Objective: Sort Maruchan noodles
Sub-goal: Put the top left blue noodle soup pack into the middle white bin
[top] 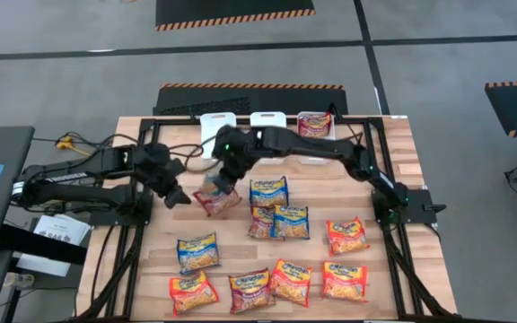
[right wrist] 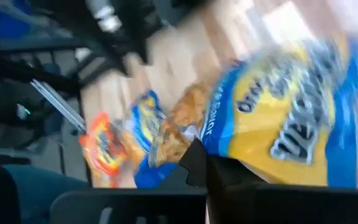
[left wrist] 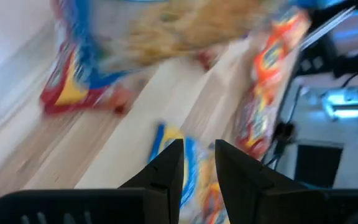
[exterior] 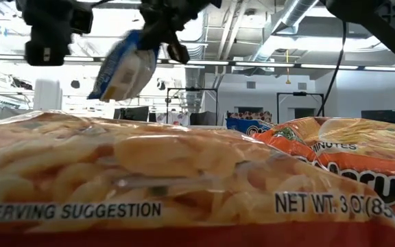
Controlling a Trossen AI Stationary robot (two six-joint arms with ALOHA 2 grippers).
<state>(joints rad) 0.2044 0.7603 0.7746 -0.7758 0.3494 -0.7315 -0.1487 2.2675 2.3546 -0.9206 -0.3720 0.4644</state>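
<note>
Up in the air, a blue packet [exterior: 125, 68] hangs from the right gripper [exterior: 160, 42]. In the low view it tilts, with its top corner by the fingers and its low end down toward the left. The right fingers are pinched shut on one edge of it. In the right wrist view the blue packet [right wrist: 291, 118] has a big yellow patch with dark letters, but the words are too blurry to read.

From above, the blue packet [top: 214, 188] is over the wooden table [top: 402, 152], near the middle, and a red packet [top: 218, 203] lies just under it.

The left gripper [top: 179, 197] is just beside them, on the left. Its fingers [left wrist: 166, 174] stand a little apart with nothing between them.

More packets lie flat on the table. Two blue packets [top: 281, 206] lie near the middle, with a dark red packet [top: 260, 221] touching the lower one. Another blue one [top: 197, 252] lies down and to the left. An orange packet [top: 346, 235] lies to the right. Four more sit in a front row [top: 267, 285].

At the far edge stand three white bins [top: 266, 119]. The right bin [top: 315, 123] holds a reddish packet.

Close to the low camera, a packet [exterior: 149, 185] reads "SERVING SUGGESTION" and "NET WT. 3 OZ". Beside it, an orange pack [exterior: 348, 158] shows "MINUTES".
</note>
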